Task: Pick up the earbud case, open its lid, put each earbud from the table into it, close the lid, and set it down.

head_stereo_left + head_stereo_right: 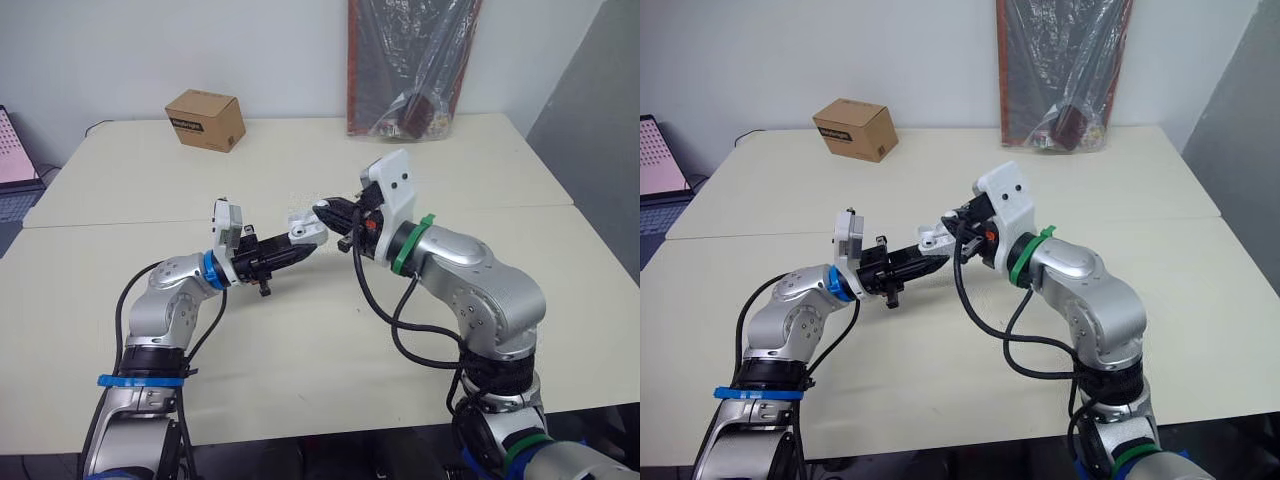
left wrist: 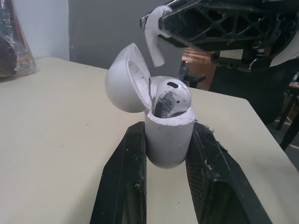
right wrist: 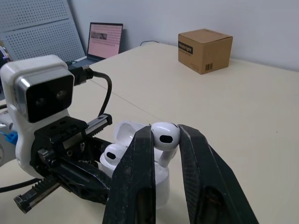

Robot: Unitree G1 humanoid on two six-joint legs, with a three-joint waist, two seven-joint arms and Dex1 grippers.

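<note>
Above the table (image 1: 300, 350) are one case (image 2: 169, 140) and seemingly two earbuds (image 2: 172, 95).

Cardboard box (image 1: 206, 119), plastic bag (image 1: 410, 65) on table (image 1: 300, 340); possibly laptop (image 3: 105, 39)

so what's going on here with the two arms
The left gripper holds the earbud case, lid open, with one earbud already seated inside. The right gripper pinches the second earbud in its fingers just above the case, not yet in. A cardboard box sits at the far side of the table.
</note>
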